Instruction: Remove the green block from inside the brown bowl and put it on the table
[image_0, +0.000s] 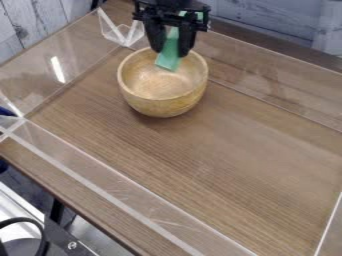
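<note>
Above the bowl (163, 84), the gripper (174, 42) pinches the block (171, 54); placing it on the table (201, 160) remains.

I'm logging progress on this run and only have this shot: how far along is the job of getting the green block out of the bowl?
Done: the gripper is shut on the green block, which hangs clear of the bowl's floor. In hand: the block is above the far rim of the brown bowl, not carried aside. Left: move it over bare table, set it down, release.
</note>
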